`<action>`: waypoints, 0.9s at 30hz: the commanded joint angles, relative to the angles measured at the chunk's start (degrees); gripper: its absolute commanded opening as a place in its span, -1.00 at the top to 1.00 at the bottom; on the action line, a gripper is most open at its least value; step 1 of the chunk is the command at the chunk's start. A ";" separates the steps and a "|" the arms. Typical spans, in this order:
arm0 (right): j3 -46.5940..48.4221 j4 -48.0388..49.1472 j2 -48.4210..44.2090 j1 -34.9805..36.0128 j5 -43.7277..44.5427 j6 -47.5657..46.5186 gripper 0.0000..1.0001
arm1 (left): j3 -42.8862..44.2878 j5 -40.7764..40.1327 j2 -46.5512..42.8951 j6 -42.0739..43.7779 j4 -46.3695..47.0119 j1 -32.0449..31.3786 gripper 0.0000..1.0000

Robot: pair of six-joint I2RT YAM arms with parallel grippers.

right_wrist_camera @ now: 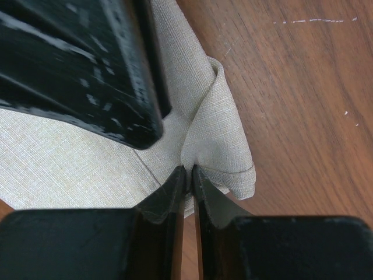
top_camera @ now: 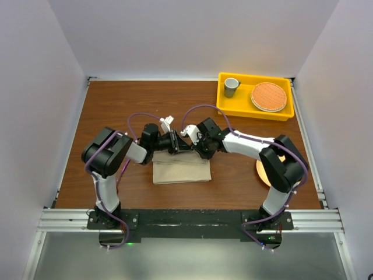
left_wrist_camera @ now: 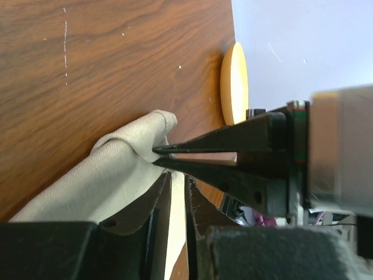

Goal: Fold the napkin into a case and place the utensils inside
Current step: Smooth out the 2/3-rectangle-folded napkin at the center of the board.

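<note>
- Presently, the yellow tray [top_camera: 253, 114] at the far right of the table [top_camera: 116, 105] holds a grey cup [top_camera: 231, 87] and a round woven mat [top_camera: 268, 96].
- Napkin [top_camera: 180, 170] lies folded mid-table.
- Left gripper [left_wrist_camera: 178, 175]: empty above the napkin; right gripper [right_wrist_camera: 189, 169]: jaws pinch its far edge.

The plain beige napkin [top_camera: 182, 169] lies folded into a wide rectangle on the table's near middle, its far right corner raised in a soft, curled pleat.

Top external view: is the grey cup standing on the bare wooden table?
No, the grey cup stands inside the yellow tray, next to a round orange mat.
</note>
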 commanded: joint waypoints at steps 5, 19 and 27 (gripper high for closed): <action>-4.12 1.22 -1.95 -1.08 1.05 -2.75 0.71 | 3.95 -3.69 5.66 -5.79 7.92 -2.06 0.65; -5.10 0.79 -3.89 -1.08 1.40 -5.22 0.60 | 10.63 -6.59 12.52 -4.57 0.38 -5.04 0.81; 7.37 -13.53 -10.83 -4.15 -3.59 1.27 -0.27 | 6.85 -9.32 14.10 -0.79 -5.34 -4.96 0.91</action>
